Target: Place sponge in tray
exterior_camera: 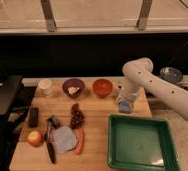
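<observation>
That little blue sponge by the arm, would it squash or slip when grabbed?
The sponge looks like a soft block, so it would probably squash a little and weigh almost nothing. Its flat sides suggest it won't roll. The gripper is right at it, beside the tray.

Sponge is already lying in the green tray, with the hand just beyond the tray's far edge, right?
No. The camera view shows the sponge at the hand, over the table beyond the green tray, which holds nothing.

Below the white arm, the gripper (125,102) sits at the light-blue sponge (124,106), the dark-green tray (142,161) just beneath, purple bowl (73,87) and orange bowl (102,87) off across the tan tabletop (94,115).
</observation>
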### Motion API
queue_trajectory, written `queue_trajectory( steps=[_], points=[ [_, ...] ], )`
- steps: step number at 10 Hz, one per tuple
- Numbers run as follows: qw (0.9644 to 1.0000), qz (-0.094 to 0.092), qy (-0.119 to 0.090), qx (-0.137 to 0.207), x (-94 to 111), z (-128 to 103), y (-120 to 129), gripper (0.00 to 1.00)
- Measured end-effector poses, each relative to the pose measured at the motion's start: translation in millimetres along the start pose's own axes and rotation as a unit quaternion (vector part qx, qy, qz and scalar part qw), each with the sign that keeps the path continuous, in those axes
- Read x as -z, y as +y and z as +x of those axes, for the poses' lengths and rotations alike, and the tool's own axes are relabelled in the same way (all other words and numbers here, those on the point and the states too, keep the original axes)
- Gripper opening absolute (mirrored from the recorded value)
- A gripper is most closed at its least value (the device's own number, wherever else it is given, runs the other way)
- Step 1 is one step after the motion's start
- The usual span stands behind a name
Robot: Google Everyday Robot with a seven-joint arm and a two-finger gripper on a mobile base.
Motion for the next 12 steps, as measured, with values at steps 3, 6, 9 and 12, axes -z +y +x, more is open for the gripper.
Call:
queue_trajectory(
  steps=[3,6,9,12],
  points=[
    [0.9995,-0.002,-0.01,-0.031,0,-31,21,0.0],
    [0.9962,-0.001,-0.011,-0.086,-1,-62,55,0.0],
    [0.9883,-0.006,-0.015,-0.152,-8,-84,95,0.14],
    [0.976,-0.005,-0.033,-0.215,-38,-87,132,0.43]
  ],
)
